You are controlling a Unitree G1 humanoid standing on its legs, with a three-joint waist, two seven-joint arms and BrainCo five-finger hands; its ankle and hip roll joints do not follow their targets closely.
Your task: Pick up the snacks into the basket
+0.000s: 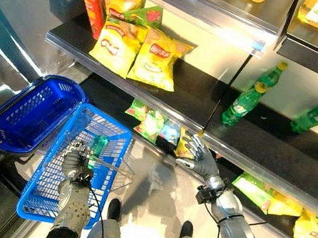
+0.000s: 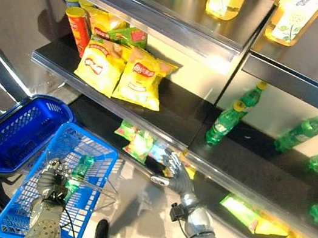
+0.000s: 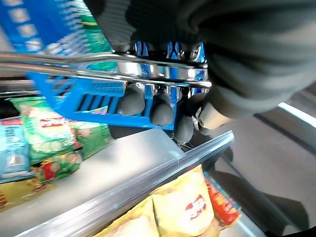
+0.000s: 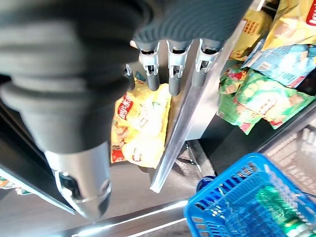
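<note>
My left hand (image 1: 75,163) is shut on the metal handle (image 3: 98,66) of a bright blue wire basket (image 1: 47,187) held low on the left. A green bottle (image 1: 99,145) lies inside it. My right hand (image 1: 200,160) is open with its fingers (image 4: 170,74) straight, stretched out at the front edge of the lowest shelf. It is right by a yellow snack bag (image 4: 140,123). Green and blue snack bags (image 1: 149,123) lie on that shelf just to its left.
A darker blue basket (image 1: 32,110) stands behind the held one. The middle shelf carries yellow chip bags (image 1: 137,50), red tubes (image 1: 93,10) and green bottles (image 1: 245,102). More yellow-green bags (image 1: 263,196) lie on the lowest shelf to the right.
</note>
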